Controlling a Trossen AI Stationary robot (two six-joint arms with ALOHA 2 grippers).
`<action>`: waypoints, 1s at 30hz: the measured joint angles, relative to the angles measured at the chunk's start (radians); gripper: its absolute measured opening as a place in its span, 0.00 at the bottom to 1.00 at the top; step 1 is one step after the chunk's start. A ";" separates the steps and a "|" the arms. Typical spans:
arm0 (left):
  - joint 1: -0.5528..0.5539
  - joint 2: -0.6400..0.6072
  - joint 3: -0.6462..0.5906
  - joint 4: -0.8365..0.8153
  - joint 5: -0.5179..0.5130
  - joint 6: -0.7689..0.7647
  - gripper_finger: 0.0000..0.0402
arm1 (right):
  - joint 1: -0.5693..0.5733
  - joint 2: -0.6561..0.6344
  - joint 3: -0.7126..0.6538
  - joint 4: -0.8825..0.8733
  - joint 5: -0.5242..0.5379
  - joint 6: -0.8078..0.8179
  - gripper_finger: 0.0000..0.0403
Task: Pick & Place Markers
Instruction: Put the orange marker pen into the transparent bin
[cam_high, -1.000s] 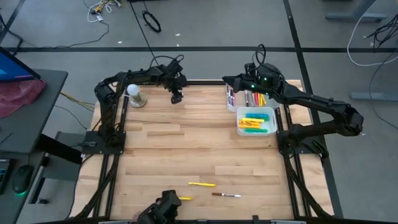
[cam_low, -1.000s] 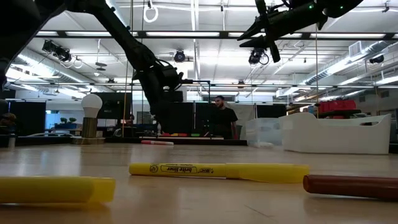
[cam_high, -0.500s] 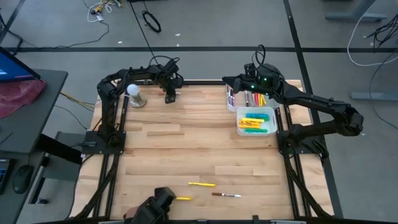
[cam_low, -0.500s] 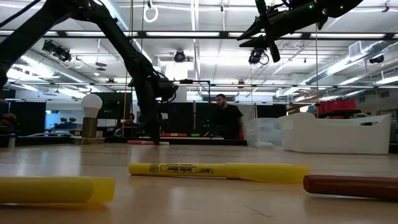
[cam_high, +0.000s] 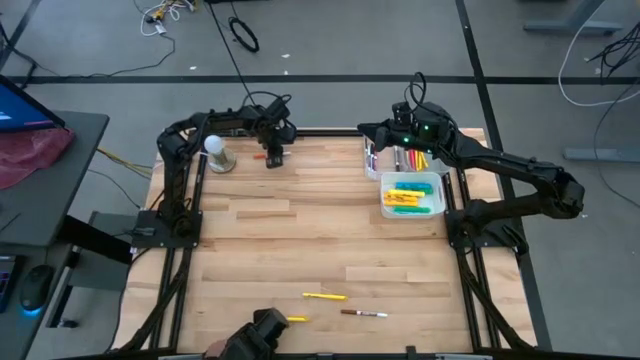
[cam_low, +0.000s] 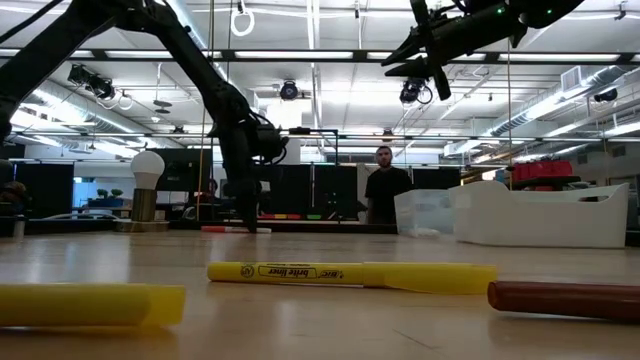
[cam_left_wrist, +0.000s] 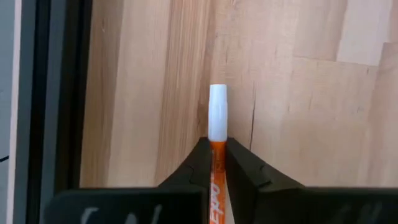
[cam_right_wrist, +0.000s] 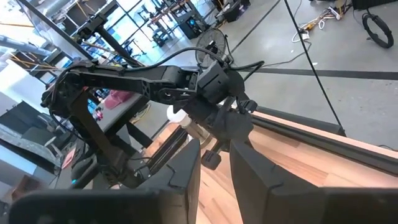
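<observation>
Jaws of the left gripper (cam_left_wrist: 214, 163) were clenched on an orange marker (cam_left_wrist: 216, 115) lying at the table's (cam_high: 300, 230) far edge near the white ball (cam_high: 213, 146) (right gripper (cam_right_wrist: 214, 171) partly parted, empty, above the bins (cam_high: 412, 195)), and that narrow pinch might let it swivel when lifted.

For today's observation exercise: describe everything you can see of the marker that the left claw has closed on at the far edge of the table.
The marker is a thin pen with an orange barrel bearing white print and a white, plastic-looking end cap. It lies flat on the wooden table near the far edge, close to the white ball on a grey base. The left claw is shut on its barrel, one finger each side, with the white end poking out beyond the fingertips. Its other end is hidden.
</observation>
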 joint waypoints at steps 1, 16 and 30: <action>-0.005 -0.004 -0.001 -0.007 0.001 -0.009 0.06 | 0.000 0.000 0.000 -0.001 0.000 0.000 0.21; -0.037 -0.296 -0.006 0.172 0.482 -0.511 0.06 | 0.000 0.006 0.000 -0.278 -0.017 -0.071 0.22; -0.118 -0.383 -0.004 1.036 0.723 -1.362 0.06 | 0.167 0.134 0.000 0.272 0.019 -0.226 0.57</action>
